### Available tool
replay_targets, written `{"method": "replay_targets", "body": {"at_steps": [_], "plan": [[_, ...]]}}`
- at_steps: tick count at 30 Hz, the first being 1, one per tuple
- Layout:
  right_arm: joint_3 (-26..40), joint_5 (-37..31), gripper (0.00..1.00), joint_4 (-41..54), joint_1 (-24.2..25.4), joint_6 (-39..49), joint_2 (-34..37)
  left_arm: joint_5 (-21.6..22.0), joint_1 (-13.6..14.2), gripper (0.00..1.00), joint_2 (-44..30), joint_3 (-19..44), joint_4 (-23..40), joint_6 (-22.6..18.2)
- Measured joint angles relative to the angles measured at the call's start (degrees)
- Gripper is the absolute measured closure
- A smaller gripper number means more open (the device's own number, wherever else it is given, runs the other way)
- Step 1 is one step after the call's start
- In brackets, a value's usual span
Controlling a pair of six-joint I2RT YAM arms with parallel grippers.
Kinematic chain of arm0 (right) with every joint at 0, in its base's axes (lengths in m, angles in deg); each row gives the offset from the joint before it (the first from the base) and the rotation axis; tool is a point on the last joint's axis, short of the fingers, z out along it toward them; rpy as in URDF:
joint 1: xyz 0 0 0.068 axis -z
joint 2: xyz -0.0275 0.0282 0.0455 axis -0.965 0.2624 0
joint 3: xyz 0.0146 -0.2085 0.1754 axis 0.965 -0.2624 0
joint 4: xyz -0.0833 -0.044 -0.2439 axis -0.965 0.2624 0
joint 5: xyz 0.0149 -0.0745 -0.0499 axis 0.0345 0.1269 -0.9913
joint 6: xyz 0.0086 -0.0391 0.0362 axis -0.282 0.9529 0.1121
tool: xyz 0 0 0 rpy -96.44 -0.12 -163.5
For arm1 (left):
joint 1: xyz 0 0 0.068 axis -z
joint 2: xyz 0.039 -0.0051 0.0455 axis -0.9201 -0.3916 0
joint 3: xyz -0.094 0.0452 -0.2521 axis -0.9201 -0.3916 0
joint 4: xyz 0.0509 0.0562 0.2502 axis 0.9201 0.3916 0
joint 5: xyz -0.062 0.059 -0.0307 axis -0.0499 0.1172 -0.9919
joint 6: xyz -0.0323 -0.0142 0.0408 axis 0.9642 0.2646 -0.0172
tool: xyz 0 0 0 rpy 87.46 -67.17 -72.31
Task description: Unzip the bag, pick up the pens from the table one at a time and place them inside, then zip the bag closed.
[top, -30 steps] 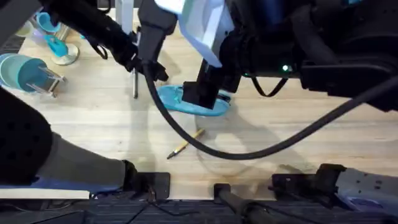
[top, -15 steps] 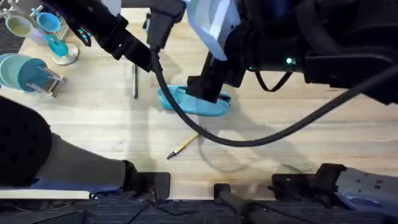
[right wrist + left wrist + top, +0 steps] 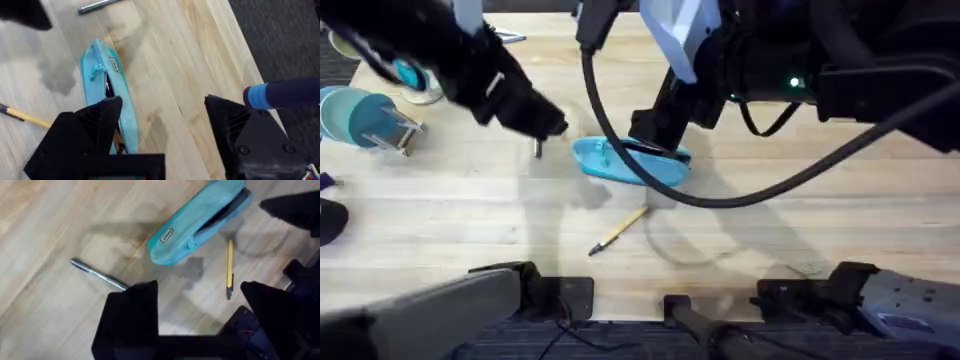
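The light blue bag [image 3: 632,164] lies mid-table, its zipper partly open with a dark slit showing [image 3: 111,89]. My right gripper [image 3: 655,138] hovers over the bag's right half, open with nothing between its fingers [image 3: 95,125]. The silver-grey pen [image 3: 97,274] lies left of the bag, and only its lower end [image 3: 537,150] shows under my left gripper [image 3: 548,124]. That gripper [image 3: 200,307] is open and holds nothing. The tan pen [image 3: 618,231] with a dark tip lies on the table [image 3: 800,210] in front of the bag.
Blue cups on a small rack [image 3: 365,115] and a mug stand [image 3: 412,78] sit at the far left. A black cable [image 3: 720,200] loops over the bag and the middle of the table. The table's back edge drops to dark floor [image 3: 280,40].
My left arm has swung left and higher, bringing its gripper over the silver pen. The right gripper stays over the bag. Bag and pens have not moved.
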Motion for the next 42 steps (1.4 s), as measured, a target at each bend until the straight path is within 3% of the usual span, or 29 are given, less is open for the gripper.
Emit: {"method": "replay_targets", "body": {"at_steps": [9, 18, 32, 33, 36, 40, 42], "plan": [[0.0, 0.0, 0.005, 1.2, 0.0, 0.0, 0.0, 4.5, 0.0, 0.004, 13.8, -14.8, -6.0, 0.0], [0.0, 0.0, 0.005, 1.3, 0.0, 0.0, 0.0, 5.2, 0.0, 0.004, 31.9, -29.0, -12.2, 0.0], [0.0, 0.0, 0.019, 3.5, 0.0, 0.0, 0.0, 4.1, 0.0, 0.005, 35.4, -31.4, -14.4, 0.0], [0.0, 0.0, 0.078, 4.2, 0.0, 0.0, 0.0, 4.1, 0.0, 0.005, 35.4, -31.4, -14.4, 0.0], [0.0, -0.1, 0.379, 6.0, 0.0, -0.1, 0.0, 4.1, 0.0, 0.005, 35.4, -31.4, -14.4, 0.0], [0.0, -0.2, 0.906, 7.1, 0.0, -0.4, 0.0, 4.1, 0.0, 0.004, 35.4, -31.4, -14.4, 0.0], [0.0, -0.3, 0.965, 7.5, 0.0, -0.6, 0.0, 4.1, 0.0, 0.004, 35.4, -31.4, -14.4, 0.0]]}}
